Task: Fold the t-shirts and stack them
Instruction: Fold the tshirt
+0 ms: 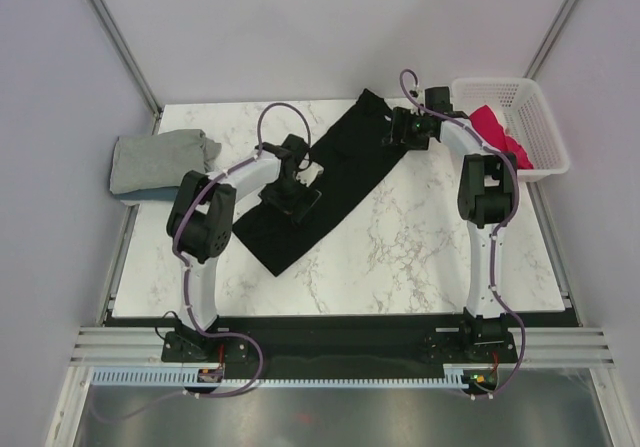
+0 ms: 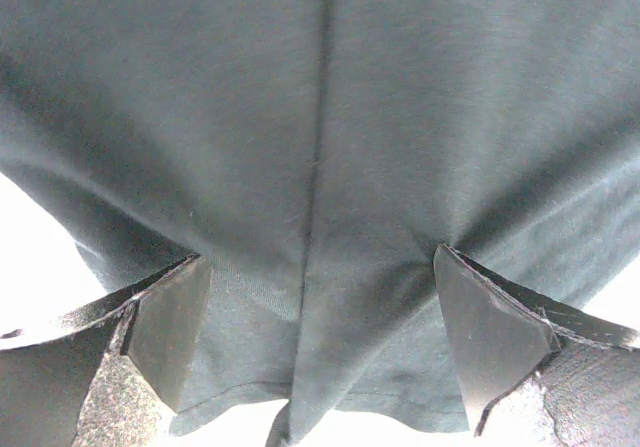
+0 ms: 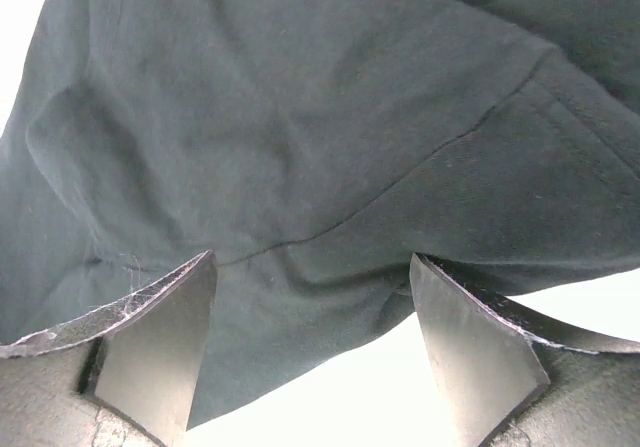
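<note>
A large black t-shirt (image 1: 340, 172) lies folded into a long strip, running diagonally from the back right toward the front left of the marble table (image 1: 420, 257). My left gripper (image 1: 291, 199) is low over the strip's front-left half. It is open, and the black cloth (image 2: 320, 147) and its hem span the gap between the fingers (image 2: 165, 327). My right gripper (image 1: 405, 130) is at the strip's back-right end, also open. Black cloth (image 3: 300, 117) lies under it, and the cloth's edge runs between its fingers (image 3: 470, 347). Neither gripper holds anything.
A folded grey t-shirt (image 1: 160, 159) rests on a blue one (image 1: 130, 196) at the table's left edge. A white lattice basket (image 1: 530, 102) at the back right holds a crimson-pink t-shirt (image 1: 492, 127). Grey walls enclose the table.
</note>
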You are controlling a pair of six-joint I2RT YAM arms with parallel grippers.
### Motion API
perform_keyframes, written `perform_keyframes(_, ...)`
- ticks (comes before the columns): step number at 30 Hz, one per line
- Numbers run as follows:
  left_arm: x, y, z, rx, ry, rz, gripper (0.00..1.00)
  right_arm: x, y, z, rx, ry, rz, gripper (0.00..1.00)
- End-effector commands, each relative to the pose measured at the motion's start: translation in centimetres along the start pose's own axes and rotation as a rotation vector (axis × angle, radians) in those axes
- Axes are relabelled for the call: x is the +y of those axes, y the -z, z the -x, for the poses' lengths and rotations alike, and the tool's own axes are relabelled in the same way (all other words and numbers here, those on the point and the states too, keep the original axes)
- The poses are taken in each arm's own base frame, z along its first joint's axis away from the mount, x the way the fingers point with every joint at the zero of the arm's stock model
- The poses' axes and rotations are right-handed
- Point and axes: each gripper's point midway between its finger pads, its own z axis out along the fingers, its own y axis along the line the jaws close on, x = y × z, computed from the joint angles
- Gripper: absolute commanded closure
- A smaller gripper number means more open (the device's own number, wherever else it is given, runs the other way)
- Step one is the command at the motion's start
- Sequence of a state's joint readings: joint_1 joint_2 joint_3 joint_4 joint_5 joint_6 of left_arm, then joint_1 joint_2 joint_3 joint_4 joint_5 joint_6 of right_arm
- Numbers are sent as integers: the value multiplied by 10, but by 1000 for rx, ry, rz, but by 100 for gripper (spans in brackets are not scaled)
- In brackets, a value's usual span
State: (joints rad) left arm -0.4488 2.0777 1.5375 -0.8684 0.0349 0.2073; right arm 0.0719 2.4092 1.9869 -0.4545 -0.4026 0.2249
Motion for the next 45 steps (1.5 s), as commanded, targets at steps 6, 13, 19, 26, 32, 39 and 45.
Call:
perform_keyframes(6, -73, 7, -29, 50, -150, -71, 0, -2, -18, 15, -33, 16, 21, 14)
perform_keyframes(13, -113, 17, -31, 30, -264, -86, 0, 5, -36, 33, -90, 44, 40, 13)
perform_keyframes(19, -144, 30, -39, 6, -355, -99, 0, 23, -55, 39, -120, 68, 72, 12)
perform_keyframes(26, -173, 82, -15, -171, -425, -115, 0, 43, -65, 54, -179, 113, 86, 11)
perform_keyframes(32, -163, 107, -2, -192, -419, -34, 0, 48, -35, 68, -203, 129, 82, 10)
perform_keyframes(39, -202, 92, -19, -130, -425, -215, 0, 46, -13, 75, -214, 135, 63, 10)
perform_keyframes(45, -207, 66, -49, -20, -418, -259, 0, 44, -15, 72, -209, 145, 55, 10)
